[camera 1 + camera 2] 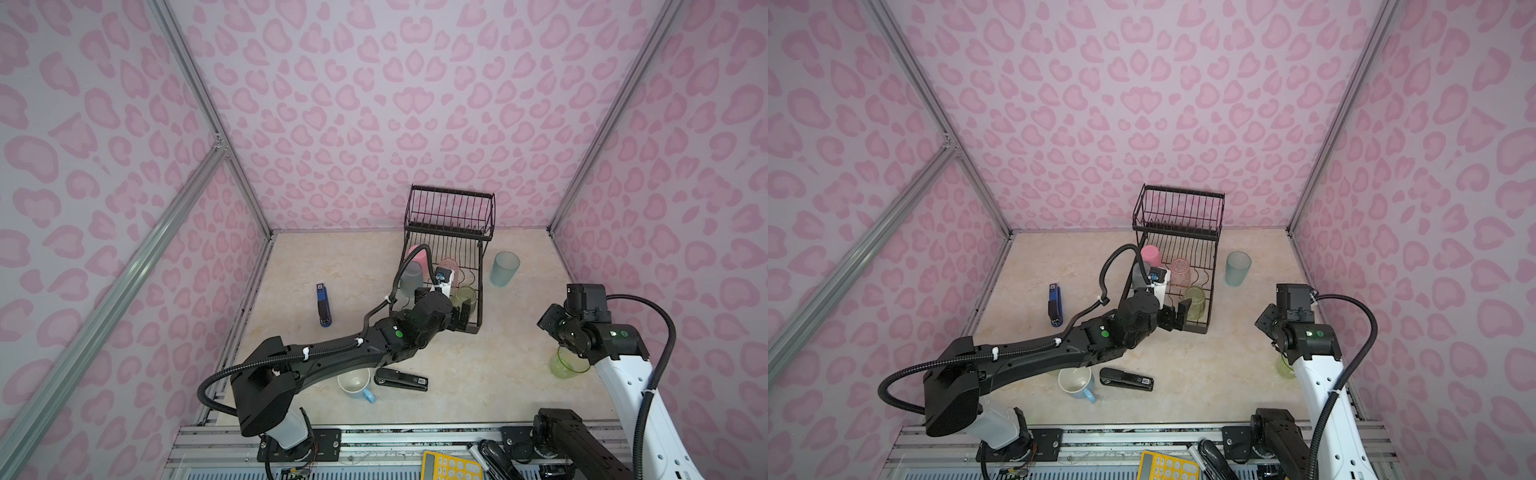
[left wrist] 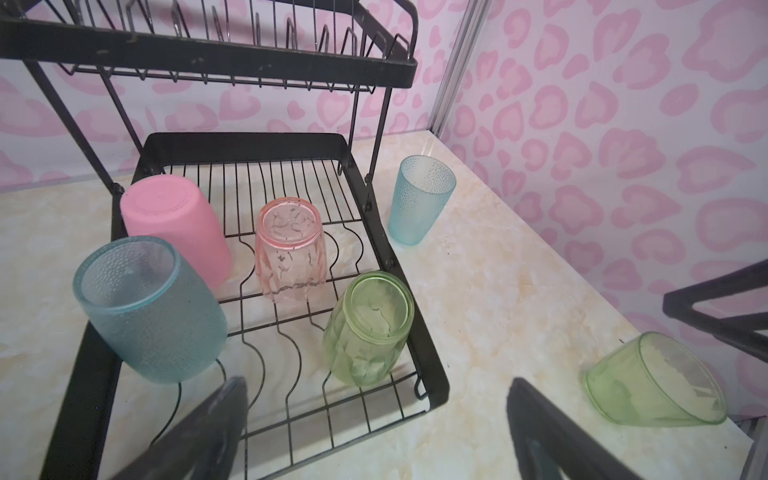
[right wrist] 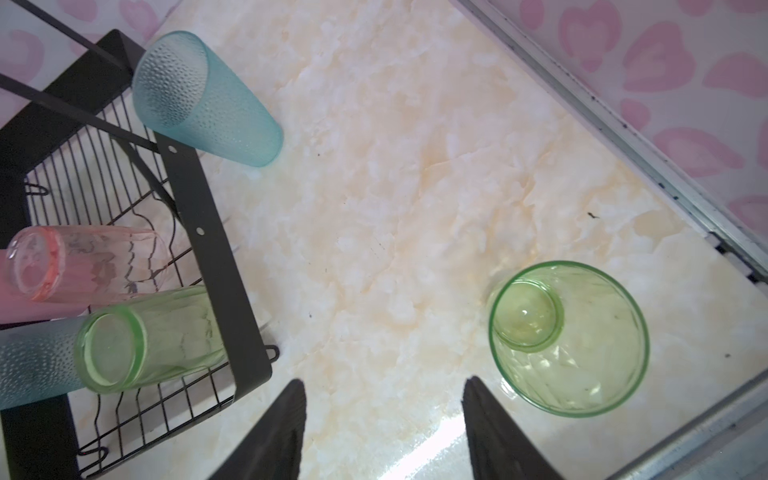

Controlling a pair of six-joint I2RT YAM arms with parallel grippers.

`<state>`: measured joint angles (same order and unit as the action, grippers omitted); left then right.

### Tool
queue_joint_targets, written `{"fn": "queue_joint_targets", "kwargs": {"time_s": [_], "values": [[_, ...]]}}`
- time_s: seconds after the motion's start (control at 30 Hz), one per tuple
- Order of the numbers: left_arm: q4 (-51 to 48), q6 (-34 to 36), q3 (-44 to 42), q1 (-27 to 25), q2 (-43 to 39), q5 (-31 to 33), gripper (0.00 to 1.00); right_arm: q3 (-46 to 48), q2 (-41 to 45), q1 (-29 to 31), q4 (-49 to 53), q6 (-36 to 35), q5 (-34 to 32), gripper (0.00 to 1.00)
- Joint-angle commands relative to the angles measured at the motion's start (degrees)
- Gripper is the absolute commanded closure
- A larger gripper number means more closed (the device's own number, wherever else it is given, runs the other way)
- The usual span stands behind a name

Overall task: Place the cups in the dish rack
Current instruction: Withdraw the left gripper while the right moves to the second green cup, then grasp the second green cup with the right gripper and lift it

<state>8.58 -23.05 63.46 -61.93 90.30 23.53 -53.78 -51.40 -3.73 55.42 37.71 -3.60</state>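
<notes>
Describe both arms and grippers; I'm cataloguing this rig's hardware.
The left arm is black with a white base link, the right arm white with black wrist joints. Each carries green indicator dots and a black ribbed cable hose fixed by white ties. The left gripper and right gripper end in black wedges tapering to points.

Four cups crowd the dish rack (image 2: 434, 374): pink cup (image 2: 178, 224) and blue-grey cup (image 2: 153, 316) on its left, pinkish ribbed cup (image 2: 291, 253) in the middle, green ribbed cup (image 2: 365, 332) front right. Bare wire shows in front between them and at the back under the raised shelf (image 2: 208, 52). The table (image 3: 395, 208) lies open between a blue cup (image 3: 208, 104) and a clear green cup (image 3: 582, 353).
</notes>
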Motion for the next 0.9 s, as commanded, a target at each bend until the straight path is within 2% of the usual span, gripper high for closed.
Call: {"fn": "queue_joint_targets", "kwargs": {"time_s": [0.0, 0.27, 0.87], "values": [[-0.8, -1.6, -1.3, 0.1, -2.1, -1.4, 0.01, 0.6, -1.1, -2.0, 2.9, -0.6, -0.7, 0.4], [-1.5, -1.9, -3.3, 0.1, -3.7, -3.1, 0.02, 4.4, -2.3, -8.6, 2.1, -1.7, 2.7, 0.4], [-5.7, -1.8, -3.9, 0.9, -6.3, -10.3, 0.03, 9.0, -11.1, -11.6, -7.6, 0.3, -0.4, 0.43]]}}
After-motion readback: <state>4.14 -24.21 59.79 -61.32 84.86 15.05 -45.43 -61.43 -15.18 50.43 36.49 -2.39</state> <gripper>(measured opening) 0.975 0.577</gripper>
